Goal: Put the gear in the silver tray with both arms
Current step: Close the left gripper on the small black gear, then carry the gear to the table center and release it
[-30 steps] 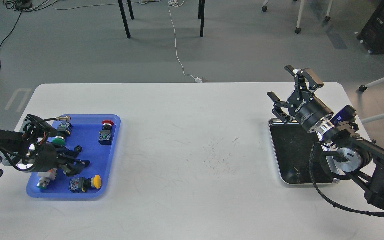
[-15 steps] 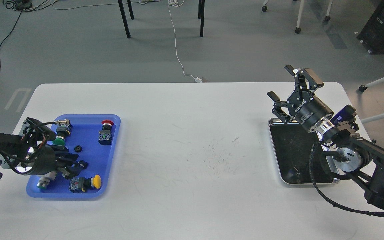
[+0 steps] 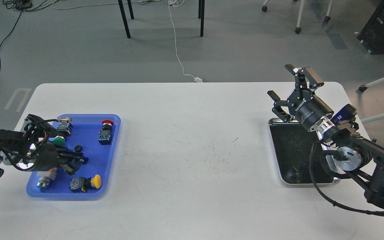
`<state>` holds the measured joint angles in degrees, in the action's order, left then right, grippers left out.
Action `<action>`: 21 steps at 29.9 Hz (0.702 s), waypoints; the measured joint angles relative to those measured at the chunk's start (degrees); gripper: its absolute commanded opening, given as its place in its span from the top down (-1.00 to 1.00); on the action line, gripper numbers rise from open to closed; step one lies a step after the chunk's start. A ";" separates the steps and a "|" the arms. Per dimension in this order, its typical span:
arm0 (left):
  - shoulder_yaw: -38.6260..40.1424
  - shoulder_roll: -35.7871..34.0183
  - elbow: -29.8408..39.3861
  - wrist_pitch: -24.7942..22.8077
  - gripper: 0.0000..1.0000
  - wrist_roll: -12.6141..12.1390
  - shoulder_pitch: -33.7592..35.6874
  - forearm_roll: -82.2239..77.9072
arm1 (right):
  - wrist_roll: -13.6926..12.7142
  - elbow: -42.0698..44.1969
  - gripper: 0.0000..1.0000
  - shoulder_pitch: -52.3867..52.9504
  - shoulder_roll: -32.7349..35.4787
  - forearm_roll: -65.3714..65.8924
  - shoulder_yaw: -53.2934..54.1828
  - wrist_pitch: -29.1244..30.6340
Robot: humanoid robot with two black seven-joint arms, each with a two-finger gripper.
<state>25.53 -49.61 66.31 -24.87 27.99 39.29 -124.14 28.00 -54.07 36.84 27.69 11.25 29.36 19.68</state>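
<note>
The gear (image 3: 77, 148) is a small black toothed wheel lying flat on the blue plastic tray (image 3: 90, 141) at the table's left. My left gripper (image 3: 78, 165) hangs low over that tray, fingers pointing right, slightly parted and empty; its upper finger (image 3: 80, 158) is just in front of the gear and I cannot tell whether they touch. The silver tray (image 3: 275, 151), shiny-rimmed with a black inner surface, lies at the right and is empty. My right gripper (image 3: 293, 86) is wide open and empty, raised above the silver tray's far edge.
The blue tray also holds several push-button switches: a red one (image 3: 107, 123), a green one (image 3: 58, 140), a yellow one (image 3: 95, 181) and a metal-capped one (image 3: 42, 183). My right arm's elbow and cables cover the silver tray's right side. The white table (image 3: 192, 150) lies between the trays.
My left gripper has narrowed and shifted slightly over the blue tray. The right arm has not moved.
</note>
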 measured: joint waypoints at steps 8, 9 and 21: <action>-0.53 7.16 7.74 -3.04 0.78 0.00 11.55 2.60 | 0.00 0.18 -0.98 5.54 0.55 0.00 -0.50 -0.05; -1.19 9.29 7.96 -3.10 0.78 0.00 12.48 2.17 | 0.00 0.25 -0.98 6.76 0.58 -0.05 -0.55 -0.18; -20.81 34.98 -4.84 -3.15 0.77 0.00 23.61 -0.87 | 0.00 0.54 -0.98 22.67 -0.25 -4.84 -10.41 -2.14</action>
<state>4.72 -14.63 61.46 -28.01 27.99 62.91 -125.02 28.00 -53.53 59.51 27.44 6.41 18.95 17.55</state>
